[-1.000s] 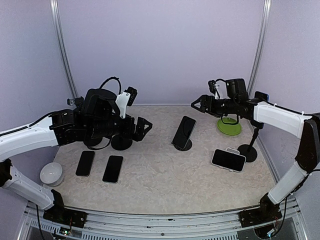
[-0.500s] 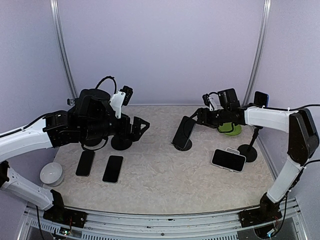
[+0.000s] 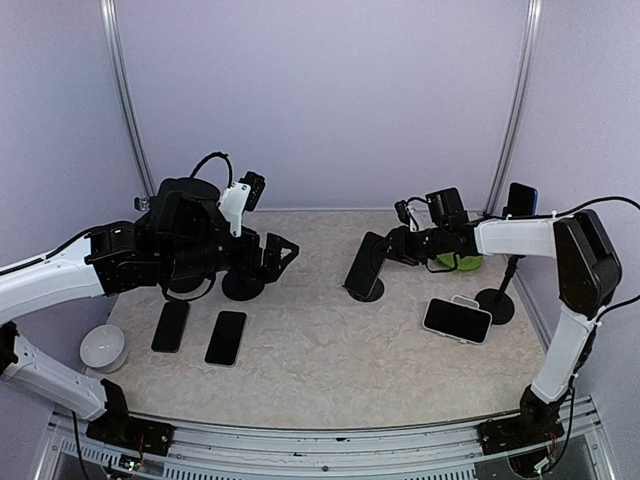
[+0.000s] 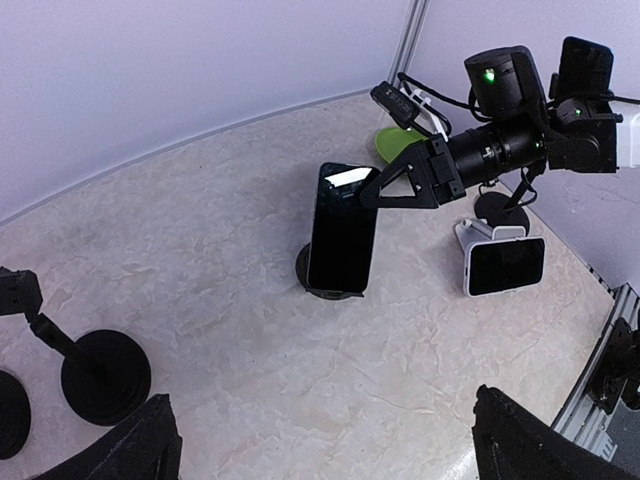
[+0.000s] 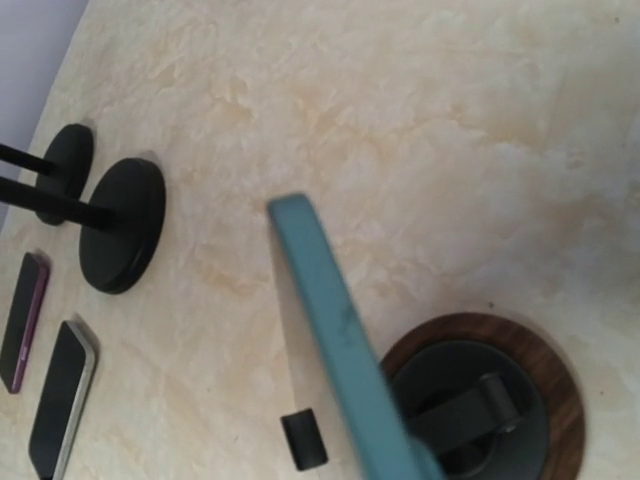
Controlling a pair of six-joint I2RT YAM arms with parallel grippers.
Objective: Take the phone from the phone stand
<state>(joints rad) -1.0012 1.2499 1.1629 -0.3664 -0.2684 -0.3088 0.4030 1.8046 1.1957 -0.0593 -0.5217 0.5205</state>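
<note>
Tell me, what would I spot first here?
The right gripper is at the top of a dark phone leaning on its stand in the middle. On the left, the bulky left gripper hangs open, with two flat phones lying near it.

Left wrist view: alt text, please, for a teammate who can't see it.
A dark phone leans on its round stand mid-table, with the right gripper at its top right corner; contact is unclear. Right of it a white stand holds another phone sideways; two empty black stands sit at left.
</note>
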